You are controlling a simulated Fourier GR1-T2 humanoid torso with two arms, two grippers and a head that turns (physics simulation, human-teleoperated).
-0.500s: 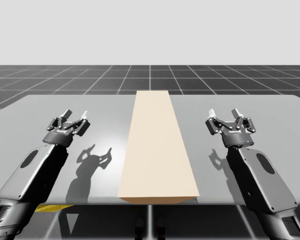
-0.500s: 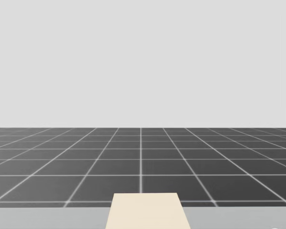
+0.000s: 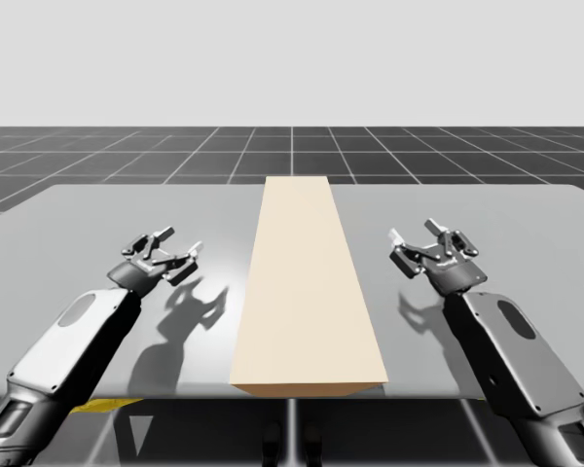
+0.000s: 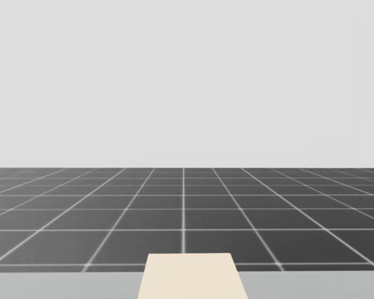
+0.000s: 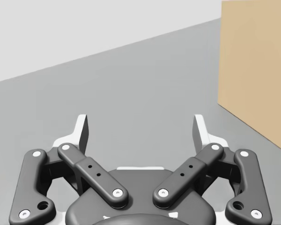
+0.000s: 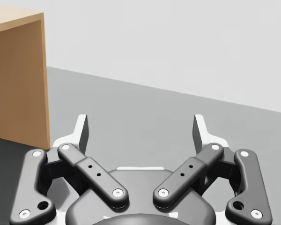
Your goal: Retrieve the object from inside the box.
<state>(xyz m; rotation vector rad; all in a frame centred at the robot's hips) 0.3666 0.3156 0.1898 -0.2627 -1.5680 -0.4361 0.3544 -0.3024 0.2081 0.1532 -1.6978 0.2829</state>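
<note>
High view shows my left gripper (image 3: pixel 178 243) and right gripper (image 3: pixel 414 233) reaching forward low over the grey table (image 3: pixel 97 214), each spread wide, both angled inward toward the long tan box (image 3: pixel 307 292) lying between them.

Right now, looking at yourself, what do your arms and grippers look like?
My left arm and my right arm wear smooth grey shells, each with a dark oval patch on the forearm. My left gripper and my right gripper match: black linkage bars joined by pale round pins on a dark rounded base, ending in two fingers with white backs.
</note>
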